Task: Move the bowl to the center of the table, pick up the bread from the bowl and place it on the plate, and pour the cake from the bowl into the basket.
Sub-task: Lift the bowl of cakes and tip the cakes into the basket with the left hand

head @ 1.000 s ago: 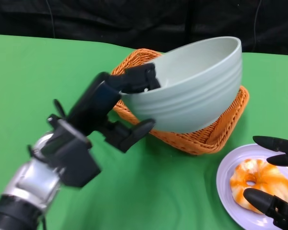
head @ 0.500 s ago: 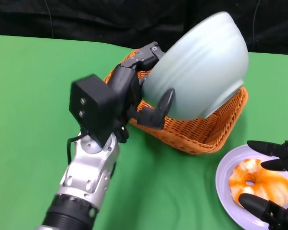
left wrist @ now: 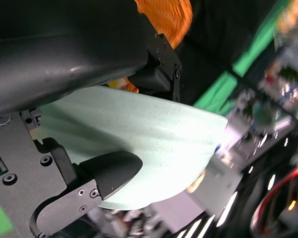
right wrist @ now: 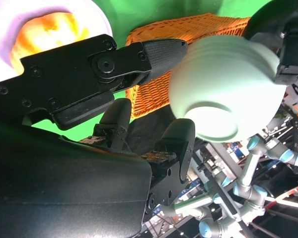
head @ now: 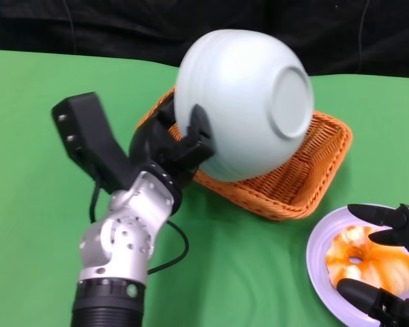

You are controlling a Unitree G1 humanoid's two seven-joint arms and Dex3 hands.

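Tipped further since a second ago, the pale green ceramic bowl (head: 242, 102) now shows its base, upended over the orange wicker basket (head: 307, 180) toward the surface's far edge; left hand (head: 180, 146) fingers clamp its rim, right hand (head: 388, 262) fingers spread beside the glazed bread (head: 365, 262); pouring underway, next righting the bowl

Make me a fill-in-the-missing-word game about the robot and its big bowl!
1. The left hand holds the bowl tipped over the orange ____.
2. The bread lies on the ____.
3. The tablecloth is coloured ____.
4. The right hand hovers by the plate, holding ____.

Missing words: basket; plate; green; nothing
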